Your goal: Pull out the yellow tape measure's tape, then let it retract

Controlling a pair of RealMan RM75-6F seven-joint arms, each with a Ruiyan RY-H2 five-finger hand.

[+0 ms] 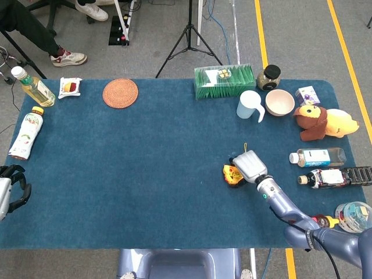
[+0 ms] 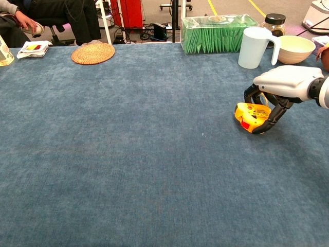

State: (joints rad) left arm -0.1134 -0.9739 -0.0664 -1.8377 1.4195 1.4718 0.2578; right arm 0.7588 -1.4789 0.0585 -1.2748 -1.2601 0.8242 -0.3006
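The right robot hand (image 2: pixel 280 87) covers the rear of the yellow tape measure (image 2: pixel 250 116), but contact between its fingers and the case can be seen (the tape slot is also out of sight). The left robot hand (image 1: pixel 10 195) is cut off by the head view's left edge. Labels on the bottles (image 1: pixel 318 157) at the right of the worktop (image 1: pixel 145 174) are too small to read.

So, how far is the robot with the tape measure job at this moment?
Early stage. Done: the right hand has reached the yellow tape measure and its fingers curl over the case on the blue table. In hand: getting a grip; whether the case is firmly held is unclear. Left: no tape shows pulled out, so the pull and the retraction remain. The left hand hovers at the table's edge, holding nothing.
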